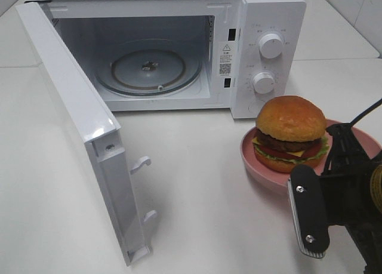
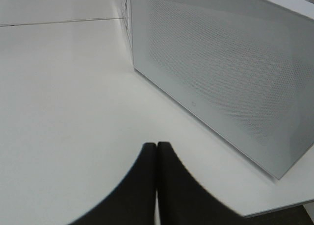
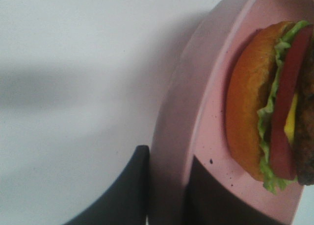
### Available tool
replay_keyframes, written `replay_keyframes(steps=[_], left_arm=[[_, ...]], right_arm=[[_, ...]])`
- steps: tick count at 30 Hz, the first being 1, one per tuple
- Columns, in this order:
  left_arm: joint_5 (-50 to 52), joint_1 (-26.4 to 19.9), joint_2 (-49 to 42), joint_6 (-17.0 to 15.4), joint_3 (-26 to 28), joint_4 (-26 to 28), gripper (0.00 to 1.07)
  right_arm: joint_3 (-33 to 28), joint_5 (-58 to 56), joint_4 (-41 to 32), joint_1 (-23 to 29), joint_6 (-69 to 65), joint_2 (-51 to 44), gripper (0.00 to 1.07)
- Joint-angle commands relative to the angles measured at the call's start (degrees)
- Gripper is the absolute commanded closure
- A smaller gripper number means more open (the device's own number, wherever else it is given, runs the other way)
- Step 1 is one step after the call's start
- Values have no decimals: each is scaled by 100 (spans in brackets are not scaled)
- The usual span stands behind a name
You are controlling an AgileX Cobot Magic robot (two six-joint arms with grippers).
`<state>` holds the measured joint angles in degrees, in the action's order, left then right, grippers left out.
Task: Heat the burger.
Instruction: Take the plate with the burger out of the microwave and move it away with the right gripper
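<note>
Right wrist: gripper [image 3: 167,186] seemingly clamps plate [image 3: 206,112].

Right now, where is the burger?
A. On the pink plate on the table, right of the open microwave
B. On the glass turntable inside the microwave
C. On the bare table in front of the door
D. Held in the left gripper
A: the exterior high view shows the burger sitting on the pink plate outside the microwave, whose glass turntable is bare; the right gripper straddles the plate's rim.
</note>
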<state>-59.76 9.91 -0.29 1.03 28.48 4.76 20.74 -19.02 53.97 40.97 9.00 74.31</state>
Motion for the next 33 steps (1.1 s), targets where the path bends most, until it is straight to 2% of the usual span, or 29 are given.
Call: replay_keyframes(steps=[1,5,7,8,9,10,11,12,13,15,18,22,24,27,32,33], left_arm=[[46,6,-40,0,-11,-6,107],[46,6,-40,0,-11,-6,107],[46,6,-40,0,-11,-6,107],[46,6,-40,0,-11,-6,107],[46,6,-40,0,-11,-6,107],[46,6,-40,0,-11,-6,107],[46,6,-40,0,-11,-6,107],[46,6,-40,0,-11,-6,107],[46,6,-40,0,-11,-6,107],[46,6,-40,0,-11,-6,107],[46,6,-40,0,-11,-6,107],[46,6,-40,0,-11,-6,107],[46,6,-40,0,-11,-6,107],[46,6,-40,0,-11,-6,107],[46,6,-40,0,-11,-6,107],[46,6,-40,0,-11,-6,107]], right_arm=[[-223,-69,877,-34,-1112,-92,107],[-258,-143,1008,-178,-1616,-92,107],[-258,-143,1077,-567,-1948,-92,107],[-258,-143,1077,-567,-1948,-92,107],[-258,-97,1077,-854,-1954,-92,107],[-258,-97,1077,-854,-1954,-92,107],[-258,57,1077,-1146,-1954,-92,107],[-258,57,1077,-1146,-1954,-92,107],[-258,235,1077,-1392,-1954,-86,107],[-258,304,1077,-1490,-1954,-69,107],[-132,407,1089,-1908,-1960,201,107],[34,395,1089,-1965,-1960,516,107],[269,275,1089,-1965,-1965,1129,107],[327,252,1089,-1965,-2000,1289,107],[521,229,1077,-1965,-2544,1782,107],[521,235,1077,-1965,-2727,1816,104]])
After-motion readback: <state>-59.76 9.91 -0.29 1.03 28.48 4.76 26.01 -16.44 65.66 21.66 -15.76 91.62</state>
